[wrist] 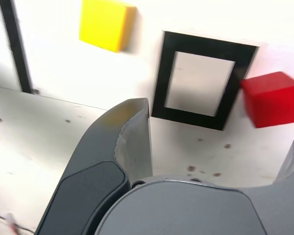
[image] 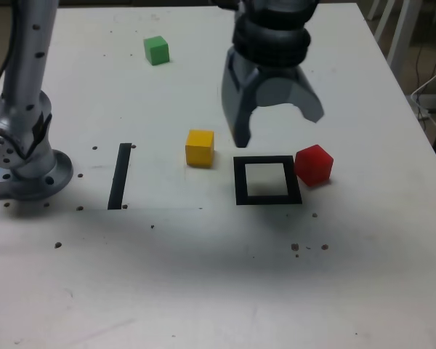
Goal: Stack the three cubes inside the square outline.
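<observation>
From my remote seat I see the grey two-fingered gripper (image: 277, 125) hanging with its jaws spread wide and nothing between them, above the white table (image: 203, 291) just behind the black tape square outline with a white centre (image: 267, 180). The small matte red cube (image: 314, 164) sits at the outline's edge on the exterior view's right; it seems to touch the tape, though the wrist view is blurred there. The matte yellow cube (image: 200, 147) rests near the outline on the exterior view's left, apart from it. The matte green cube (image: 156, 50) lies well away at the far side. A straight black tape strip (image: 120, 176) lies to the left of the yellow cube in the exterior view.
</observation>
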### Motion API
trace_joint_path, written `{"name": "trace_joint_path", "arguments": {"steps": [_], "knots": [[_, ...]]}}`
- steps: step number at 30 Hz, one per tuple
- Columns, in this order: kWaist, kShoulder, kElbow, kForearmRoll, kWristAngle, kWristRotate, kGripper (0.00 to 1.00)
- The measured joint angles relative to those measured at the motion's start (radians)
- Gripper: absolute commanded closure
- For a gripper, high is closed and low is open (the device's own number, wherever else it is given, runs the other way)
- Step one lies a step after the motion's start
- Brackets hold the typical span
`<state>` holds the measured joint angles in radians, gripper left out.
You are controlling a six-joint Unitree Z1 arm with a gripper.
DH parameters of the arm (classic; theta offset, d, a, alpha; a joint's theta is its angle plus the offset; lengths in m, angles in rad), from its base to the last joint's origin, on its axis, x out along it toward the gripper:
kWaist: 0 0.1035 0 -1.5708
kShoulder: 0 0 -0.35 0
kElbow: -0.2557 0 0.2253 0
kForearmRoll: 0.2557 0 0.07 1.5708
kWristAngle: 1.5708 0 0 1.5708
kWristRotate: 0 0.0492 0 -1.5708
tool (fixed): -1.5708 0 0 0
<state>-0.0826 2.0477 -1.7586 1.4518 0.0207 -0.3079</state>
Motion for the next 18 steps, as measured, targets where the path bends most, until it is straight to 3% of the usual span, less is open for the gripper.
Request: {"name": "trace_joint_path", "arguments": {"steps": [18], "knots": [[0.032,0.158,-0.139,0.000,-0.020,-0.027,0.02]]}}
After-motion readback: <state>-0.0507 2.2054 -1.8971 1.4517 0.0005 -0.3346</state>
